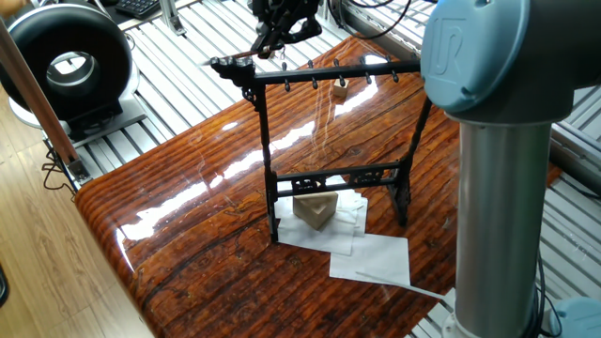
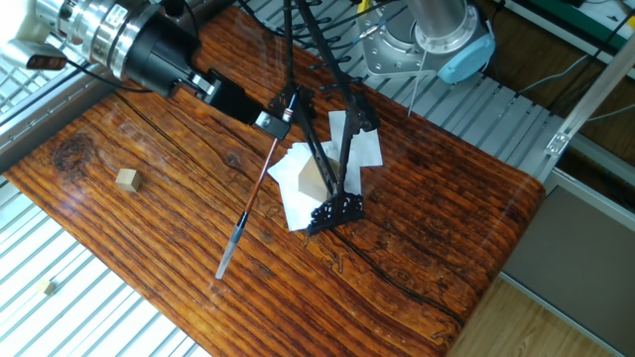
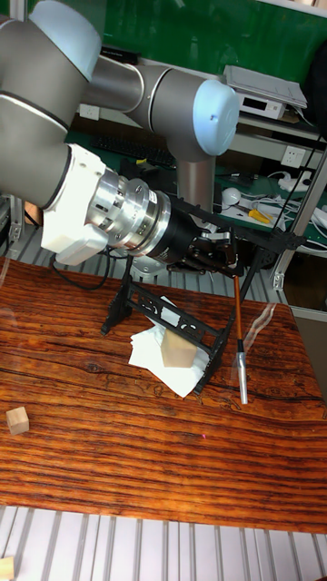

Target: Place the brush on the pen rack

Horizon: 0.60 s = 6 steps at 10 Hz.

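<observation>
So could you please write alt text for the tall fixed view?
A robot arm's hand holds a thin brush by its top end, beside a black pen rack on a wooden table. White paper lies under the rack.

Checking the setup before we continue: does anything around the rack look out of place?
Mostly tidy. Loose white paper sheets lie askew under the pen rack with a tan block on them; a small wooden cube sits apart.

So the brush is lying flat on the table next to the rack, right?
No. The brush is not lying flat; it is held in the claw beside the pen rack, as the tall fixed view shows. Whether its tip touches the table is unclear.
</observation>
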### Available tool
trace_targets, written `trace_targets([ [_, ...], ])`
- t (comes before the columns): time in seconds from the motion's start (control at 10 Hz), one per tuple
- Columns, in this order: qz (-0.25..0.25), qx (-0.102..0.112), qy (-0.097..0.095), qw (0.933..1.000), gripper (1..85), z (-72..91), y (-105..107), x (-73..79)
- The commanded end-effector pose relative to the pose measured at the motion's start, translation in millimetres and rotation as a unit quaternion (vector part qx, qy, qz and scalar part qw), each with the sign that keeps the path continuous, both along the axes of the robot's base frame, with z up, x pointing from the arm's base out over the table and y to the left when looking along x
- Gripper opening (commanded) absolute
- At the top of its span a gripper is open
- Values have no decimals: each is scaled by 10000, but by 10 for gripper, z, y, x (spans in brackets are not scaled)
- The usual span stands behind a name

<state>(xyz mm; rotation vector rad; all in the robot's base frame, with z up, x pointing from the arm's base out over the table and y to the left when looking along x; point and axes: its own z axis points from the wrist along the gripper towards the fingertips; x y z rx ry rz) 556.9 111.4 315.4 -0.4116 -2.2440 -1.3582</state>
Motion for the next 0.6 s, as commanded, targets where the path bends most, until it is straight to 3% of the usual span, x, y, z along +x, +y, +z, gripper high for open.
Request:
trace_targets([
  [0.0, -27, 32, -25, 10000, 10, 31, 21, 8],
  [0.2, 44, -46, -50, 10000, 10, -5, -25, -12],
  [0.4, 238, 79, 60, 9997, 10, 69, -194, -20],
  [0.5, 232, 44, 18, 9997, 10, 35, -189, -8],
])
